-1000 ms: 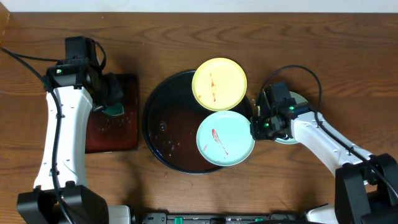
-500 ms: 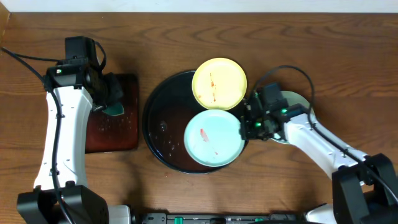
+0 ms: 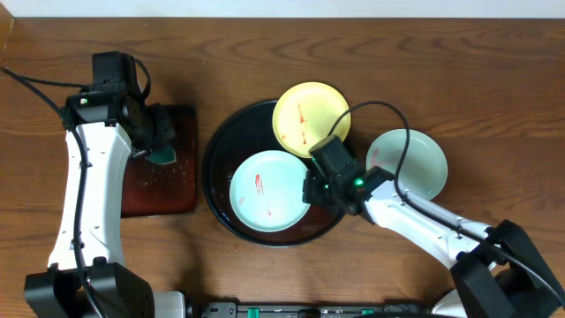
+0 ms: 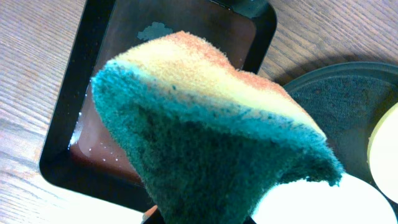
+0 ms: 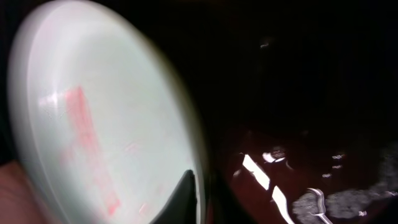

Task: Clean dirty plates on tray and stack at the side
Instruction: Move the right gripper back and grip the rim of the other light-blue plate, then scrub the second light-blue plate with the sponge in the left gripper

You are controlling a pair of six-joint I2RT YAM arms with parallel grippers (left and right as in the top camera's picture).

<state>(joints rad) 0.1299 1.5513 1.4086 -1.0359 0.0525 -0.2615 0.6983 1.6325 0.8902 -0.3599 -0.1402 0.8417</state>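
Note:
A mint-blue dirty plate [image 3: 265, 190] with red streaks lies inside the round black tray [image 3: 221, 159]. My right gripper [image 3: 311, 190] is shut on its right rim, and in the right wrist view one dark finger [image 5: 186, 194] lies over the edge of that plate [image 5: 93, 124]. A yellow plate [image 3: 309, 117] with a red streak rests on the tray's upper right rim. Another mint-blue plate [image 3: 408, 163] sits on the wood to the right of the tray. My left gripper [image 3: 161, 152] is shut on a green and yellow sponge [image 4: 205, 137] above the rectangular tray.
A small rectangular black tray [image 3: 159, 185] holding wet reddish liquid lies left of the round tray. Water drops glisten on the round tray's floor [image 5: 280, 180]. The right arm's cable [image 3: 388, 115] arcs over the table. Bare wood lies between the trays.
My right gripper has moved left across the round tray, taking the streaked mint-blue plate from the tray's right edge to its middle. The plate on the table is uncovered. The left arm is still.

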